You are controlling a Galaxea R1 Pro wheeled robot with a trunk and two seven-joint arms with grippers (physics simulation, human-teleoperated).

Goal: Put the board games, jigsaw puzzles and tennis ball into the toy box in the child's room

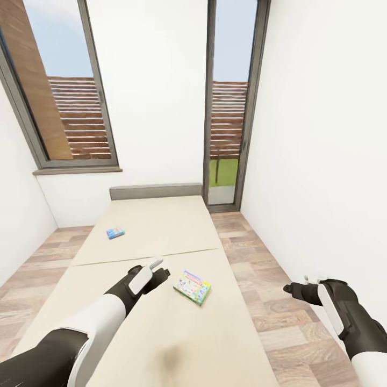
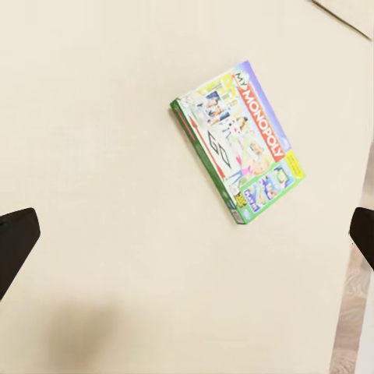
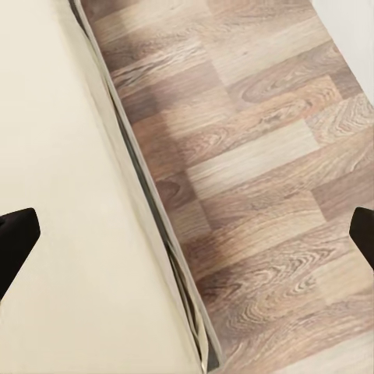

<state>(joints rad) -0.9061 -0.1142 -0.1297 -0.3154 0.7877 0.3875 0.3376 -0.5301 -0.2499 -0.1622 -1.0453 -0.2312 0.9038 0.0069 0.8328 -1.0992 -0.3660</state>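
Two board games lie on the beige bed [image 1: 161,226]. The green-edged Monopoly box [image 1: 192,286] rests flat near the bed's right edge. A small blue box [image 1: 115,233] lies farther back on the left. My left gripper [image 1: 159,269] hovers above the bed just left of the Monopoly box [image 2: 238,144], open, with its dark fingertips [image 2: 15,241] spread wide and nothing between them. Off to the right of the bed, my right gripper [image 1: 290,289] hangs open over the wood floor [image 3: 265,156]. The table, toy box, jigsaw puzzles and tennis ball are out of view.
A grey headboard [image 1: 156,191] stands against the far white wall to the right of a window [image 1: 70,107]. A tall glass door [image 1: 228,107] is at the back right. A strip of plank floor [image 1: 269,279] runs between the bed's edge [image 3: 148,195] and the right wall.
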